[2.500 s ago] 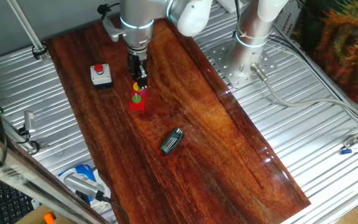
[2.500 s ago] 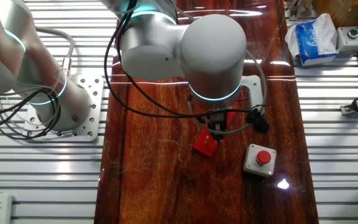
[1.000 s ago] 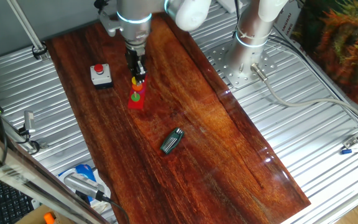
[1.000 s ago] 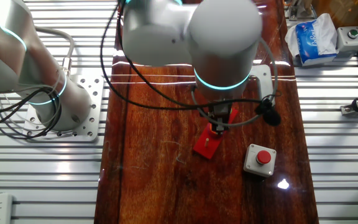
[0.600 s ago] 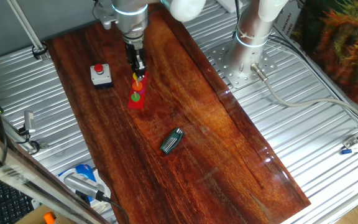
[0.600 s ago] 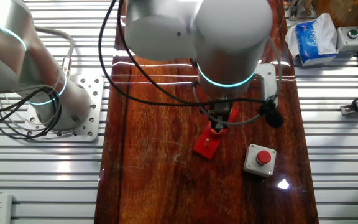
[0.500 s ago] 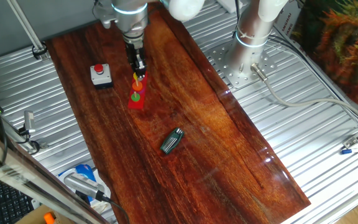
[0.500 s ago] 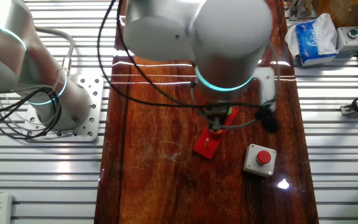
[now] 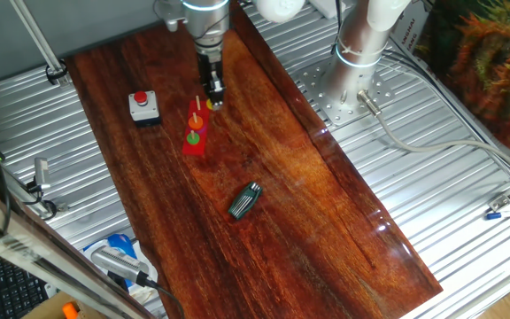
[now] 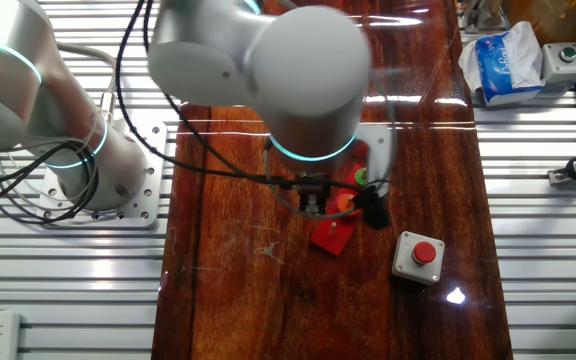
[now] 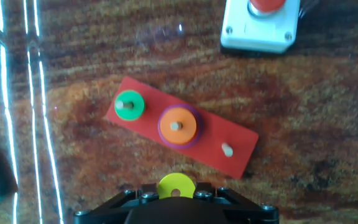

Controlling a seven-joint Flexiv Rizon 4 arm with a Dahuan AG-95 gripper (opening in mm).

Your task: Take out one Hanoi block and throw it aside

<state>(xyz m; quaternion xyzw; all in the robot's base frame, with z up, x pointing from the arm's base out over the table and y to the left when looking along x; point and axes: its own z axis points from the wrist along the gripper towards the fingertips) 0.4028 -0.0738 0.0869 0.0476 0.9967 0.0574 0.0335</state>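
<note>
Gleaming wood table (image 9: 326, 204), hand (image 11: 176, 194) gripping Hanoi block (image 11: 176, 185).

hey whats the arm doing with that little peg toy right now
The arm's tool holds the small yellow disc, lifted clear of the red base and off to one side of it. On the base, a green disc and an orange disc sit on their pegs; the third peg is bare.

Small yellow disc (image 11: 176, 186) with centre hole, lifted clear of its peg, at 6 o'clock of the hand view.
</note>
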